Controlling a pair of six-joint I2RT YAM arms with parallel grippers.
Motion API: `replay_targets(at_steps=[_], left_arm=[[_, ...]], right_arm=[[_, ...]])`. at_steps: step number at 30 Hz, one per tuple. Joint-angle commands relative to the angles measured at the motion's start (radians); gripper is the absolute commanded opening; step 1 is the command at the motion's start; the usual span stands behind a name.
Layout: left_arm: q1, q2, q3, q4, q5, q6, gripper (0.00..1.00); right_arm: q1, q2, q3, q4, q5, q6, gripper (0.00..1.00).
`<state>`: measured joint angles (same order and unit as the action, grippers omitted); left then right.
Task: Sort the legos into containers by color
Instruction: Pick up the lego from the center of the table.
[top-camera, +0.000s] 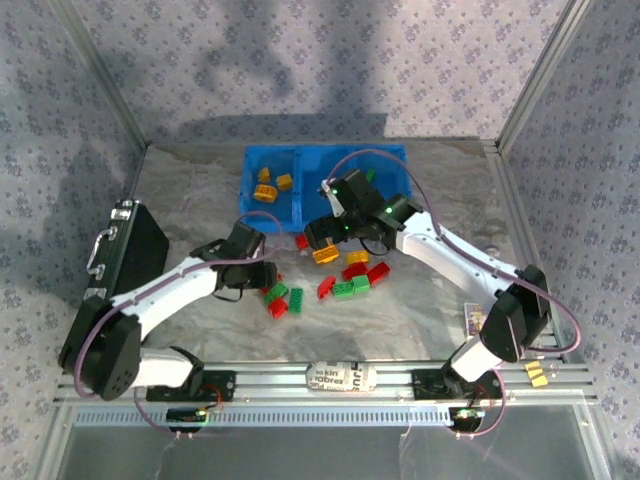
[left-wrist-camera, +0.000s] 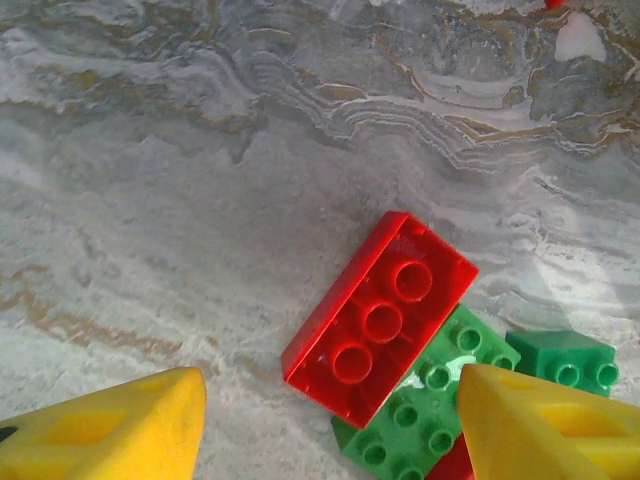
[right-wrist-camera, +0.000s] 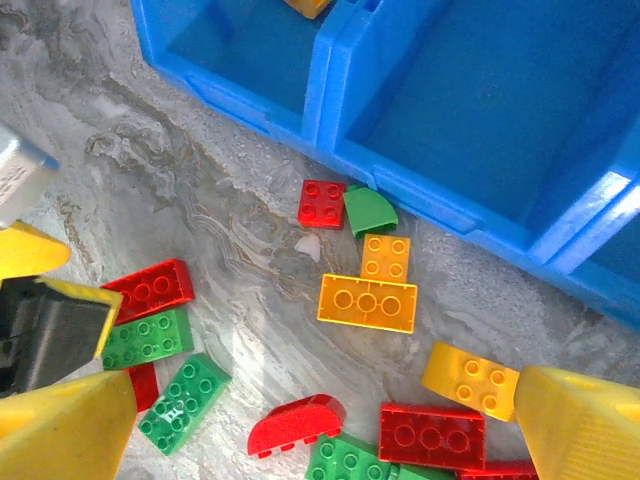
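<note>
Beyond the left gripper (left-wrist-camera: 330, 380) lies a red lego (left-wrist-camera: 380, 318).

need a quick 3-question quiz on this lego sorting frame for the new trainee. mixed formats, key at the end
1. Multiple choice: in the top view, what colour are the legos lying in the left compartment of the blue bin? A red, B yellow-orange, C green.
2. True or false: the left hand is shut on the red brick.
3. Short answer: in the right wrist view, how many studs top the square red brick nearest the bin?

Key:
1. B.
2. False. Its fingers stand apart, and the brick lies ahead of them, resting partly on a green brick.
3. Four.
</note>
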<state>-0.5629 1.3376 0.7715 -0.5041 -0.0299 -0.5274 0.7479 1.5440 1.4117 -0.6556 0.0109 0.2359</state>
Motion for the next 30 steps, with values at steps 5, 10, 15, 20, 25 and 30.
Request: replay_targets(at_steps=[5,10,15,20,25,30], left_arm=[[0.002,0.148,0.114,0.001,0.002,0.071,0.69],[-0.001,0.222,0.164,-0.009,0.002,0.09,0.68],[-0.022,0.265,0.193,-0.029,0.005,0.099,0.68],[-0.039,0.287,0.196,-0.037,0.007,0.096,0.68],[-0.043,0.284,0.179,-0.046,0.003,0.095,0.68],[-0.044,0.293,0.161,-0.048,-0.01,0.098,0.67]], right_arm=[[-0.02,-0.068,-0.074,0.05,-0.012,0.032,0.99],[-0.036,-0.091,-0.112,0.079,-0.023,0.041,0.99],[-0.052,-0.105,-0.139,0.091,-0.035,0.046,0.99],[-0.064,-0.115,-0.158,0.105,-0.044,0.051,0.99],[-0.072,-0.13,-0.182,0.114,-0.05,0.055,0.99],[-0.081,-0.144,-0.202,0.123,-0.06,0.06,0.99]])
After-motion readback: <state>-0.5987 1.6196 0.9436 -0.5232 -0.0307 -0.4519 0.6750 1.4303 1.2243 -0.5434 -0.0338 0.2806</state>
